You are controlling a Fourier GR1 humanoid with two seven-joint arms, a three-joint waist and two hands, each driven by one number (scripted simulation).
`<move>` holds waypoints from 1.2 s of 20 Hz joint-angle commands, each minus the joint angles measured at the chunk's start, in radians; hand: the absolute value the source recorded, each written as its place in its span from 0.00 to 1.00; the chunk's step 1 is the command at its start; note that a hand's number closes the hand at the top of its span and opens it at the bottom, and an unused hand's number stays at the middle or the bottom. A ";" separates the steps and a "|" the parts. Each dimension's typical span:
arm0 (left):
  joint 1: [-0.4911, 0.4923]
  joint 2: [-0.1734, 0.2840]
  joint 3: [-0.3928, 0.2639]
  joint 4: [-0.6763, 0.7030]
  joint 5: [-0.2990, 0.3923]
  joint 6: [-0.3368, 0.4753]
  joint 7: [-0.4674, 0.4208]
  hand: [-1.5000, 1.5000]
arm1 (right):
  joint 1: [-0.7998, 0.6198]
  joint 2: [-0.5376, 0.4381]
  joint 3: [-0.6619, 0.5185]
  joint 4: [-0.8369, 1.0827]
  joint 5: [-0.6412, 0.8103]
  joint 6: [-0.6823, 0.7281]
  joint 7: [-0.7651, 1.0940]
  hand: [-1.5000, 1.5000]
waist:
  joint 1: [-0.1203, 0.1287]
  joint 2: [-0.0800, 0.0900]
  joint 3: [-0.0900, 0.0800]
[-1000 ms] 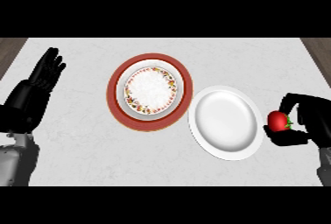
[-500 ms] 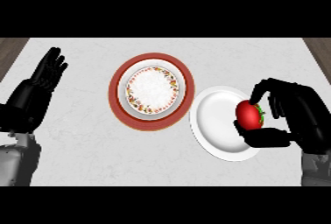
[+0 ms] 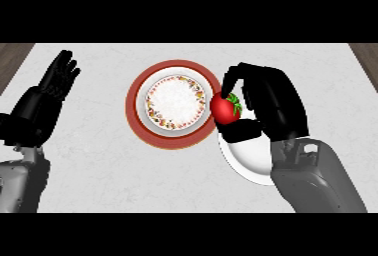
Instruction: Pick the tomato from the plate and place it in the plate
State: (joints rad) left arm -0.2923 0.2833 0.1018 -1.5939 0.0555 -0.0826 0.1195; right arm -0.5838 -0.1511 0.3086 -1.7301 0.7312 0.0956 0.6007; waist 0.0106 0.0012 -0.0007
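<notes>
My right hand (image 3: 269, 105) is curled round a red tomato (image 3: 224, 110) with a green stem, holding it above the counter. The tomato hangs over the gap between the plain white plate (image 3: 247, 160) and the right rim of the patterned plate (image 3: 174, 104). That patterned plate, white with a speckled border, rests on a larger red plate (image 3: 144, 127). My right forearm covers much of the white plate. My left hand (image 3: 46, 97) rests open at the left edge, fingers up.
The pale marbled counter (image 3: 96, 165) spreads round the plates. A strip of wooden floor (image 3: 11, 55) shows past the counter's top left corner, and another at the top right.
My right hand has carried the tomato leftward, from the right of the white plate, across it, to the patterned plate's right rim. The left hand has stayed still.
</notes>
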 commanded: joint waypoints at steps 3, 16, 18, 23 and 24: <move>0.009 -0.026 -0.024 0.015 -0.036 0.007 -0.029 0.50 | -0.208 0.146 -0.045 0.309 0.010 -0.069 -0.040 1.00 | 0.007 0.003 0.000; 0.005 -0.079 -0.081 -0.051 -0.073 0.030 -0.003 0.50 | -0.486 0.151 0.119 0.989 -0.144 -0.424 -0.111 1.00 | 0.049 0.013 0.000; -0.040 -0.050 -0.048 -0.037 -0.042 0.015 0.067 0.50 | -0.533 0.151 0.150 1.057 -0.179 -0.390 -0.126 1.00 | 0.052 0.013 0.001; -0.064 -0.049 -0.043 0.007 -0.031 -0.013 0.013 0.50 | -0.525 0.151 0.205 1.117 -0.362 -0.556 -0.094 0.00 | 0.081 0.020 0.000; -0.112 -0.075 -0.061 0.049 -0.053 0.010 -0.002 0.50 | -0.539 0.151 0.198 1.134 -0.397 -0.527 -0.113 0.00 | 0.082 0.026 0.000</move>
State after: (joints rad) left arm -0.3492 0.2368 0.0633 -1.5841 0.0253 -0.0921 0.1290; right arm -1.0893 -0.0005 0.4750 -0.6678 0.4390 -0.3920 0.4926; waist 0.0778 0.0198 -0.0005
